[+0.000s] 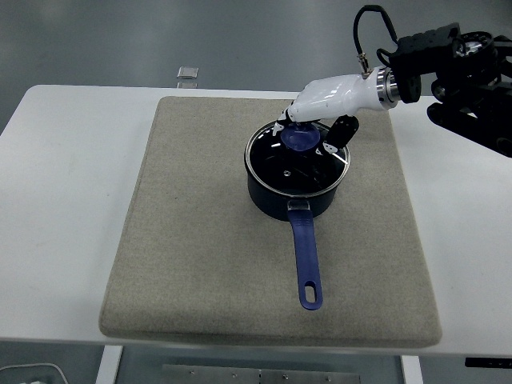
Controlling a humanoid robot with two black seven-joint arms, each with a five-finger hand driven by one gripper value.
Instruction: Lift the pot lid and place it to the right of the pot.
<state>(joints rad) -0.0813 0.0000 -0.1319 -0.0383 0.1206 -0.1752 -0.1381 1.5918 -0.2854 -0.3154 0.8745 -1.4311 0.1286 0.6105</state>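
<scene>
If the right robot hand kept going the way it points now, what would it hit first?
The right robot hand points left and down, and its fingers already close on the lid knob. The glass lid comes next, though depth is unclear.

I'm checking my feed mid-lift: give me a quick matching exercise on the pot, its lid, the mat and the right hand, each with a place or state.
Things:
1. lid knob
2. pot handle
3. mat
4. right hand

States:
a. lies under the pot
b. points toward the table's near edge
c. blue, gripped from above
d. white, closed on the knob

Pairs: 1-c, 2-b, 3-a, 4-d
</scene>
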